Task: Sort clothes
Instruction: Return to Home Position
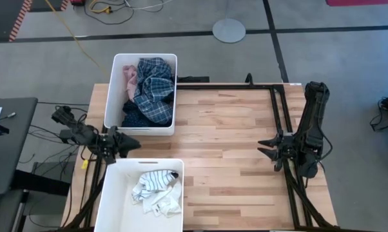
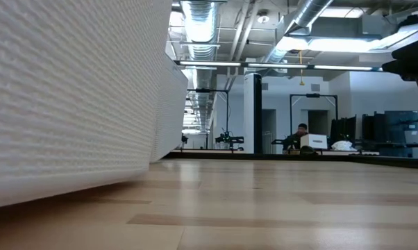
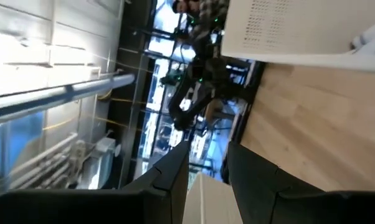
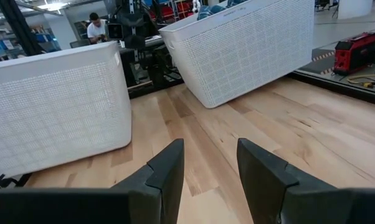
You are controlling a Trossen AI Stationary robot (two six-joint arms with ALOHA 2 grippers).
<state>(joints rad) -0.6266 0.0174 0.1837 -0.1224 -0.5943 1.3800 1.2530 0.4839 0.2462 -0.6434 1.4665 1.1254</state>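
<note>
Both our jaws stand apart at the wooden counter's [image 1: 226, 129] sides; blue plaid shirt [image 1: 155, 87] and striped clothing [image 1: 156, 190] lie in separate white plastic bins [image 1: 142, 57].

Grey floor [image 1: 336, 58], exposed ceiling ducts [image 2: 202, 14], black side desk [image 1: 10, 142].

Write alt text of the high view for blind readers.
On a wooden table, the upper white plastic bin holds a blue plaid shirt and pink shirt; the lower white bin, white striped clothing. Left gripper and right gripper are partly open.
</note>
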